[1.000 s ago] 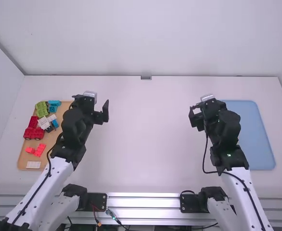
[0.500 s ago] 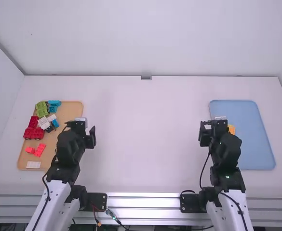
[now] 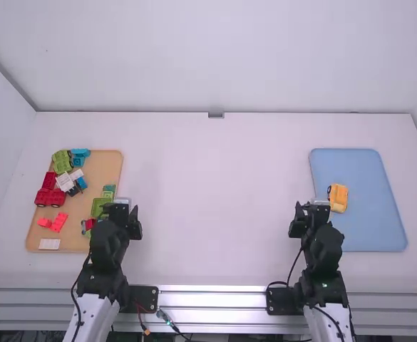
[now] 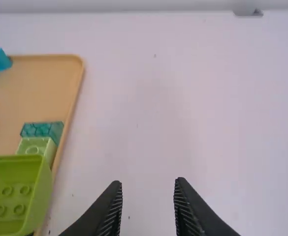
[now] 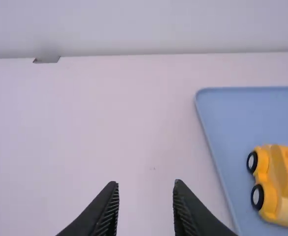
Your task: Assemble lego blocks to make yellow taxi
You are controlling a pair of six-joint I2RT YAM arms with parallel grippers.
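Showed fingers (image 4: 109, 207) apart and empty on left gripper (image 4: 147, 182) and right gripper (image 5: 146, 183), with blue tray (image 3: 372, 231) to right of latter, bearing yellow taxi (image 3: 338, 198) forward-right of that nearer gripper, long axis roughly fore-and-aft.

The taxi (image 3: 339, 197) lies on the right tray (image 3: 379, 231), blocks (image 3: 51, 197) on the left tray (image 3: 107, 169).

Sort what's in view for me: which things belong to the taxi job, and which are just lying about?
Taxi job:
yellow vehicle, on the blue tray
left gripper and right gripper, both open and empty

Probably just lying about, judging by colour, on the tan tray:
red vehicle
coral blocks
green pieces
teal blocks
white piece
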